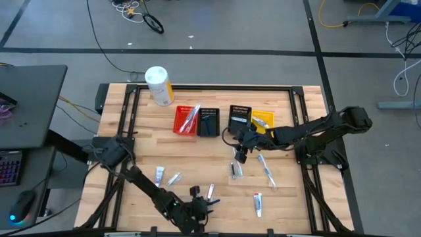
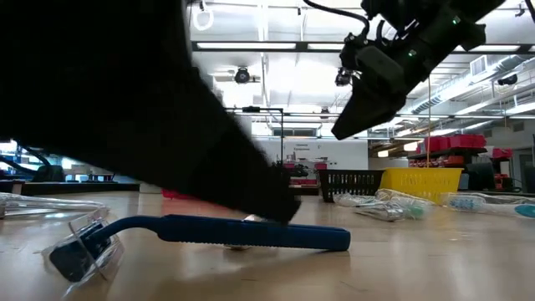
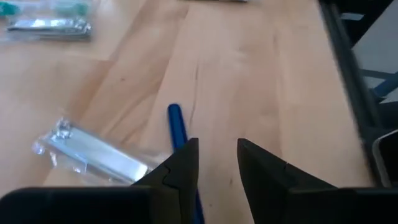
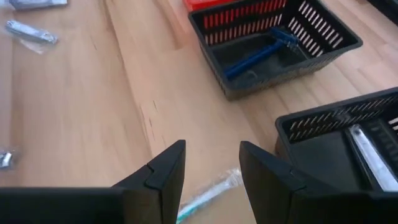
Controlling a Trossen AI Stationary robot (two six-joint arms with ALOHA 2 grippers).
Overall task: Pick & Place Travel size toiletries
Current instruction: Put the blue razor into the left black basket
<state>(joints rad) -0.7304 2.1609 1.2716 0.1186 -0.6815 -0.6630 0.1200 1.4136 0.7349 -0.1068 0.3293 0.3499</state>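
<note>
Just ahead of the left gripper (image 3: 217,163), fingers spread and empty, lay a blue plastic disposable razor (image 3: 177,127) beside a clear-wrapped toiletry (image 3: 93,152). Right gripper (image 4: 211,163), likewise spread, hovered over a wrapped toothbrush (image 4: 208,196) beside the black slotted bins (image 4: 323,43). Sorting was partial: the right wrist view showed a razor (image 4: 258,55) already binned, several items remained on the wooden table (image 1: 217,158).

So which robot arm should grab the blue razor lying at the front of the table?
Probably the left. The left gripper is open and right over the blue razor near the table's front edge. The right gripper is open too, but hangs farther back, near the black bins.
</note>
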